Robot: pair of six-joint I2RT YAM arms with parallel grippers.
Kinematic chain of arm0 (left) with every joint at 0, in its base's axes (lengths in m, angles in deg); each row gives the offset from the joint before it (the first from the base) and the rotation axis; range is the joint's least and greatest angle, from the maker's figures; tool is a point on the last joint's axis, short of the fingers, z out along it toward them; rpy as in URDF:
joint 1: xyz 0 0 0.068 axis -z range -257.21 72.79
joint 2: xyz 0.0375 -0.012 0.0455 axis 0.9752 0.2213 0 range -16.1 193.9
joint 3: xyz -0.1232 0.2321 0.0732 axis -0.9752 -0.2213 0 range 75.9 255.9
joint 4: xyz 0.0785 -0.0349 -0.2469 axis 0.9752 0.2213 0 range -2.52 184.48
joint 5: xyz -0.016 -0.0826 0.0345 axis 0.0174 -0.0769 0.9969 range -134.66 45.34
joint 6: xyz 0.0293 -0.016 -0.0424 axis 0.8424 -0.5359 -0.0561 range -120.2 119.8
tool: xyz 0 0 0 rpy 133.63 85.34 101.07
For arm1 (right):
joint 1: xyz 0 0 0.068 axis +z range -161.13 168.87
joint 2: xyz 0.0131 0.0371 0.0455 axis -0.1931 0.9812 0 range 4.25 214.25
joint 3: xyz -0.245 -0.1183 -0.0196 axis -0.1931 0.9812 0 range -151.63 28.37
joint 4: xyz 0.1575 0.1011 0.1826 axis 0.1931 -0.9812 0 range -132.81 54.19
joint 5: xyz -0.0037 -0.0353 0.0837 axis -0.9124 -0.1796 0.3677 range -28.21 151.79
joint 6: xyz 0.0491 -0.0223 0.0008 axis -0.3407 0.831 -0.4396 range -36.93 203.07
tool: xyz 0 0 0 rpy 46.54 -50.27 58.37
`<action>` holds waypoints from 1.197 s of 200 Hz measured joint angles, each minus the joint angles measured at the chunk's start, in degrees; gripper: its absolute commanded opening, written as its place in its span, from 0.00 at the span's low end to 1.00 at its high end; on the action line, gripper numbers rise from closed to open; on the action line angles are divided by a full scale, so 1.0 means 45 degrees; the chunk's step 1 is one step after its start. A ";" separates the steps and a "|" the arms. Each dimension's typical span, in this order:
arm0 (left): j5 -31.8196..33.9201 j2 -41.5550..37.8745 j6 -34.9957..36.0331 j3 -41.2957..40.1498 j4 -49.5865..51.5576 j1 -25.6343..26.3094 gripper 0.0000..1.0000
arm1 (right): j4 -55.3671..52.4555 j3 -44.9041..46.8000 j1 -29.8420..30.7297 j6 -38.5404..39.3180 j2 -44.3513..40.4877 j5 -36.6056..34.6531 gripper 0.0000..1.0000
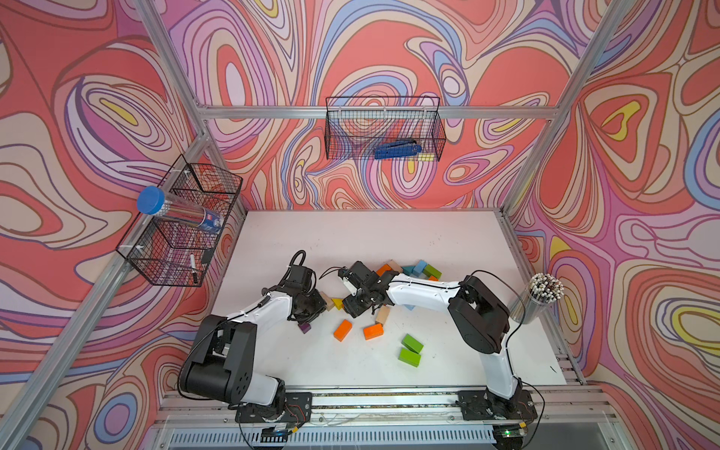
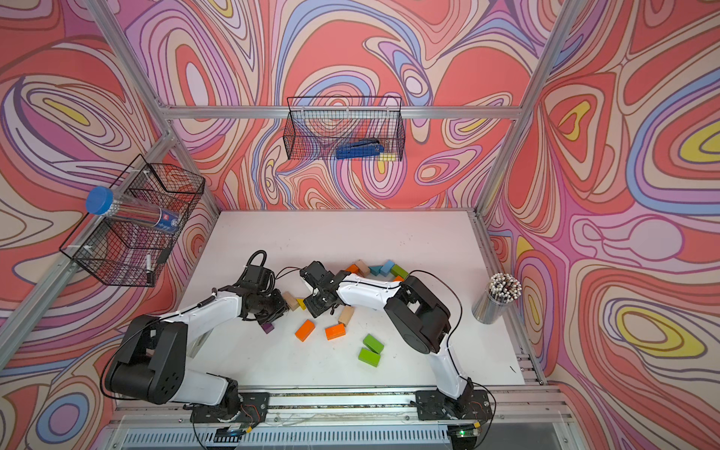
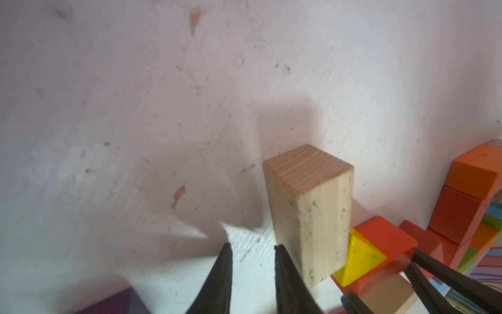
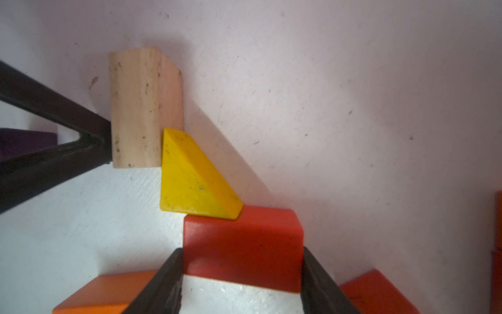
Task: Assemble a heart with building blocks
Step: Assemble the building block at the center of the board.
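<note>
In the right wrist view my right gripper (image 4: 241, 252) is shut on a red block (image 4: 243, 244), one finger against each side. A yellow wedge (image 4: 190, 185) leans between that block and a plain wood block (image 4: 135, 108). My left gripper (image 3: 251, 247) is open with nothing between its fingers; one finger touches the wood block (image 3: 312, 212). A purple cube (image 1: 305, 328) lies just under the left gripper (image 1: 307, 315). Loose orange blocks (image 1: 343, 330), green blocks (image 1: 412, 343) and another wood block (image 1: 383, 315) lie nearer the front. A curved row of blocks (image 1: 420, 267) runs behind the right arm.
A cup of pencils (image 1: 541, 296) stands at the table's right edge. A wire basket (image 1: 383, 128) on the back wall holds a blue stapler (image 1: 397, 149). Another basket (image 1: 183, 222) on the left wall holds a blue-capped tube (image 1: 179, 210).
</note>
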 measured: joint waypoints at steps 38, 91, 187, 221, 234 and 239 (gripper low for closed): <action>0.0000 0.0000 0.0039 0.0000 0.0000 0.0000 0.29 | -0.0063 -0.0073 0.0000 0.0087 0.0024 -0.0155 0.58; 0.0000 0.0000 0.0078 0.0000 0.0005 0.0000 0.29 | -0.0078 -0.0151 0.0000 0.0151 0.0063 -0.0437 0.57; 0.0087 -0.0117 0.0083 0.0000 0.0068 0.0000 0.30 | -0.0131 -0.0165 0.0000 0.0364 0.0063 -0.0534 0.72; 0.0238 -0.0549 0.0151 0.0039 0.0423 0.0000 0.33 | -0.0141 -0.0170 0.0000 0.0461 0.0058 -0.0447 0.75; 0.0291 -0.0801 0.0214 0.0053 0.0573 0.0000 0.34 | -0.0141 -0.0170 0.0000 0.0505 0.0053 -0.0413 0.74; 0.0321 -0.0899 0.0228 0.0063 0.0646 0.0000 0.34 | -0.0136 -0.0160 0.0000 0.0534 0.0039 -0.0408 0.74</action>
